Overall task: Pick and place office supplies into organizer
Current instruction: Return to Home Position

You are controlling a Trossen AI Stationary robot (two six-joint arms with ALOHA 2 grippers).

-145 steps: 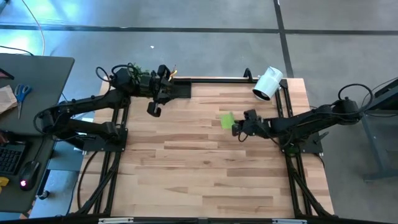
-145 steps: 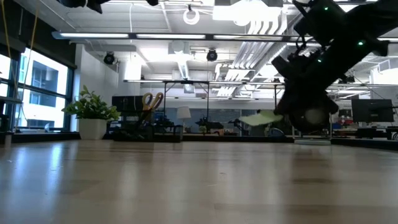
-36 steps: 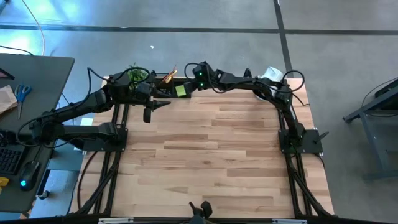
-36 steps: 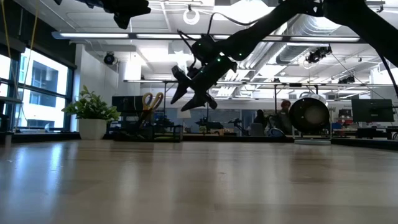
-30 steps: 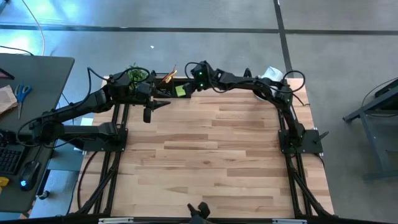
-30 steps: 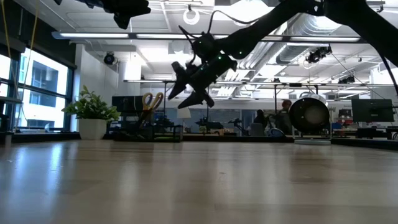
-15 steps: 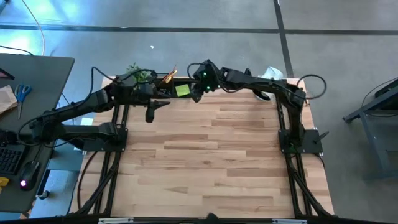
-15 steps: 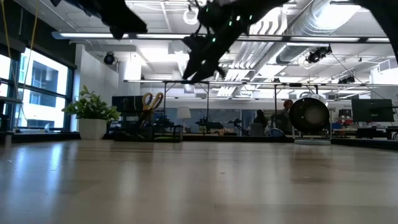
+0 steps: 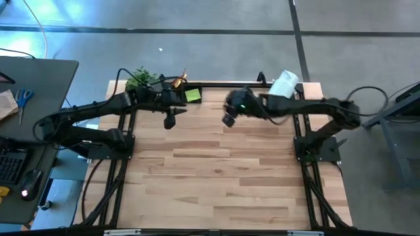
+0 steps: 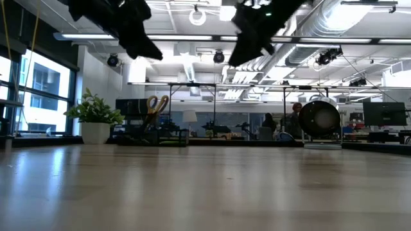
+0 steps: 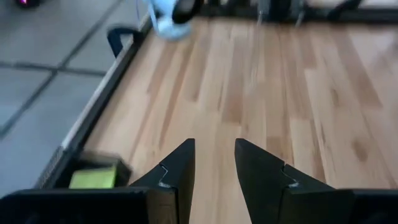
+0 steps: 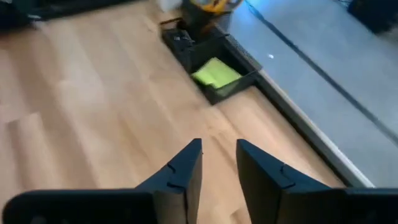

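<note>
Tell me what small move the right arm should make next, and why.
Probably draw the right gripper back toward its own side of the table. The green sticky pad already lies inside the organizer, and the gripper hangs above the table, clear of it, fingers apart with nothing between them. The left gripper waits empty near the organizer.

The high camera hangs well above and looks straight down, taking in the whole worktop (image 9: 216, 170). The low camera sits at worktop height on the near edge and faces level toward the far edge and beyond. Each wrist camera rides close behind its own claw. Past the left claw (image 11: 214, 165) it looks rightward along the far edge. Past the right claw (image 12: 217, 165) it looks down toward the far left corner. All four views share the organizer (image 12: 231, 91) there.
</note>
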